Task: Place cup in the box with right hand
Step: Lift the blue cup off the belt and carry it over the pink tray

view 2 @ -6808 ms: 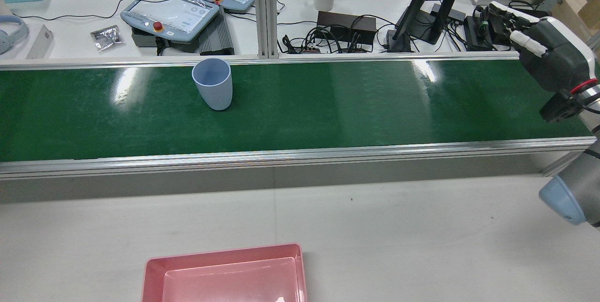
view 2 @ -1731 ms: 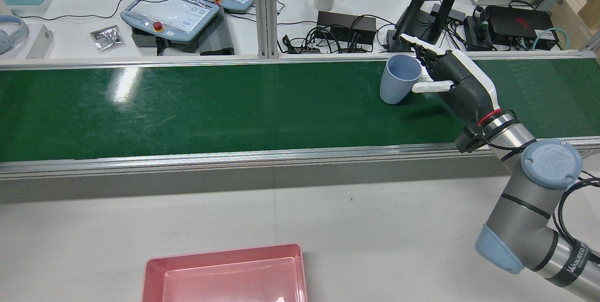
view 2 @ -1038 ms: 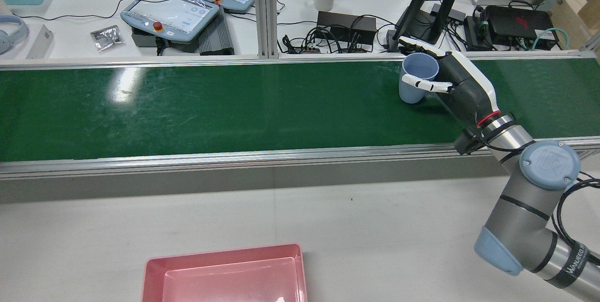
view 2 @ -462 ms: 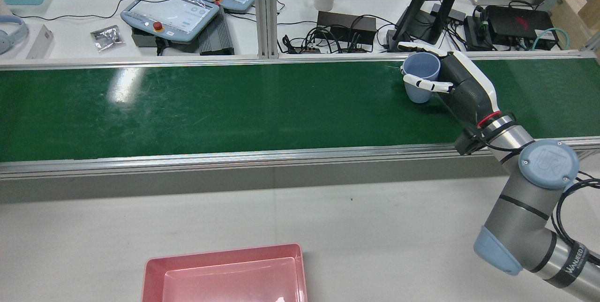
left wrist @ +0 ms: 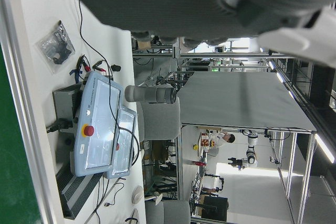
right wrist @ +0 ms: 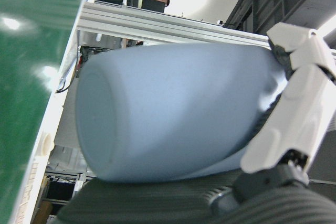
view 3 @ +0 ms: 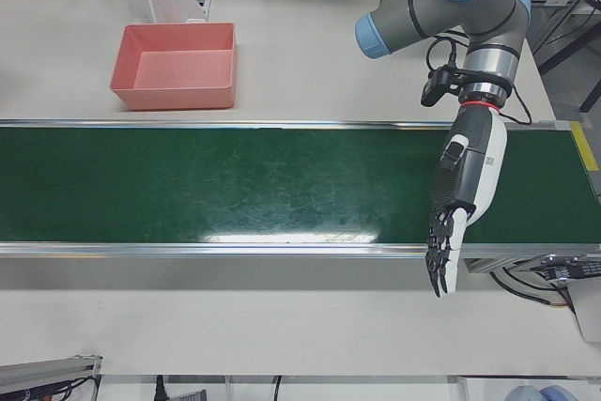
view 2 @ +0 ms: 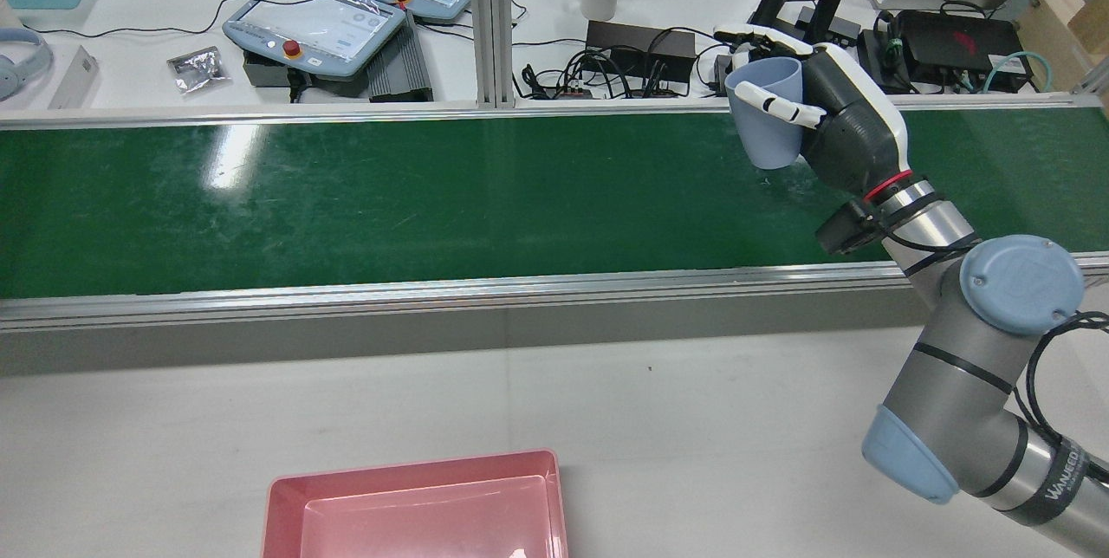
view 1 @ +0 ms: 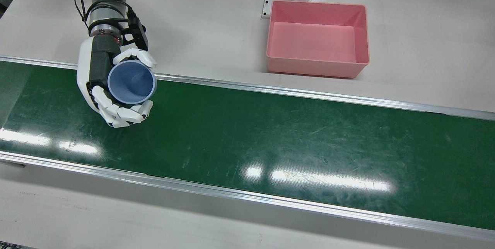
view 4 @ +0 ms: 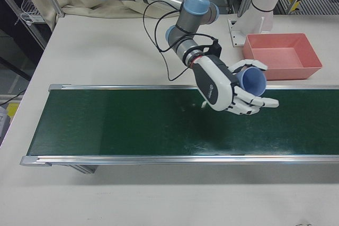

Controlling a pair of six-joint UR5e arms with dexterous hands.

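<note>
Cup: blue plastic cup (view 2: 766,120), light, stiff, smooth-walled
Hold: right hand (view 2: 832,125) wrapped around its side
Left hand (view 3: 465,190): fingers spread, empty

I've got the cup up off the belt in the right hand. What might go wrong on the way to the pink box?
1. The right hand holds the blue cup by its side wall only, nothing under its base; a quick swing might let it slip.
2. The pink box sits beyond the belt's metal rail, so a low carry could clip that rail or the box wall.
3. The cup is tilted, so it may land on its side.
</note>
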